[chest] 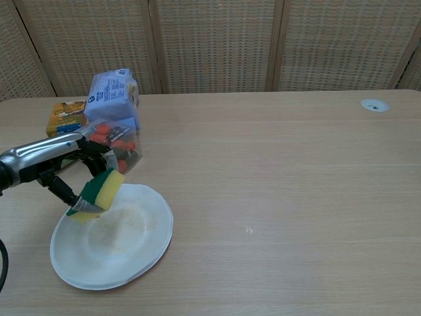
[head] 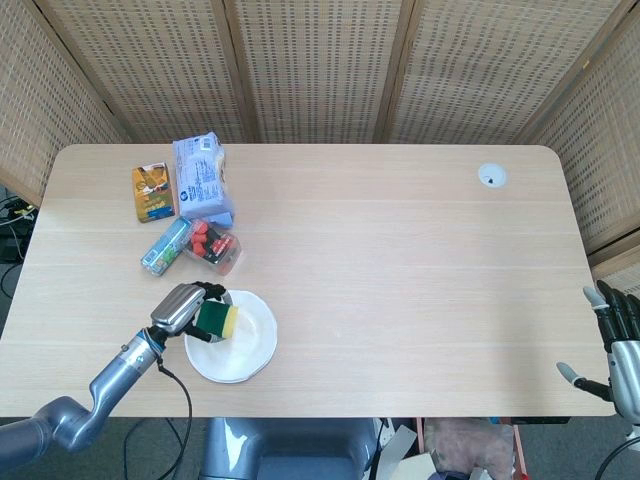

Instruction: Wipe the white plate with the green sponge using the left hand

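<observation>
Left hand (head: pixel 186 308) holds green sponge (head: pixel 216 319) over white plate (head: pixel 250 345).

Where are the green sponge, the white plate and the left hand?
green sponge (chest: pixel 103 189), chest view, on its green face.
white plate (chest: pixel 125 253), chest view, on its bare front part.
left hand (head: pixel 185 308), head view, on its silver back.
</observation>
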Available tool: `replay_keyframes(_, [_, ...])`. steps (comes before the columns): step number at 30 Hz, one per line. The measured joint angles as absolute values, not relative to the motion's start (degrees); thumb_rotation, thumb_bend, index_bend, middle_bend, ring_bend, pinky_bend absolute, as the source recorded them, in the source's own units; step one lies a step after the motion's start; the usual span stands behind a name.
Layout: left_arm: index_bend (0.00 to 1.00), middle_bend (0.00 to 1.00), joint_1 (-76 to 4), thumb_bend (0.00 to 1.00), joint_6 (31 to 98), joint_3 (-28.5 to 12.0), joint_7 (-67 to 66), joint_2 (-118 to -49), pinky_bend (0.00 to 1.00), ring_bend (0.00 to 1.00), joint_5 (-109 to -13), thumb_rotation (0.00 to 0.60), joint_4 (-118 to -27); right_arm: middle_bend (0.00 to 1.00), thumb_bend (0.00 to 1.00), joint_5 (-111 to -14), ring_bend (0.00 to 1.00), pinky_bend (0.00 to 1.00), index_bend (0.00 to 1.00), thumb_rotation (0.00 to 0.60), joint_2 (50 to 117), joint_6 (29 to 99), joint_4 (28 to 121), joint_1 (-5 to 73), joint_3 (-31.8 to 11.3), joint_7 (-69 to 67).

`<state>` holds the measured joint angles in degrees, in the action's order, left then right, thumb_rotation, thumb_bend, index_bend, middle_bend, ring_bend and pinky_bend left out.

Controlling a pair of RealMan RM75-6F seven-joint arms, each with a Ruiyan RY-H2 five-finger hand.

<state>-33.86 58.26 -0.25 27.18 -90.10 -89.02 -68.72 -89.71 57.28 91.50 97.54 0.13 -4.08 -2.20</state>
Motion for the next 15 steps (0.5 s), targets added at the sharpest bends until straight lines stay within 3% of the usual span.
replay_keyframes(15, [0.52,0.43,-33.9,0.0,57.5,-0.5,31.3,-94.2,0.34,0.37,-87.2,0.6,-62.0,0.0,0.0,-88.8,0.0,0.0,0.0,0.6,56.6,91.4,97.4,0.1,-4.4,-4.3])
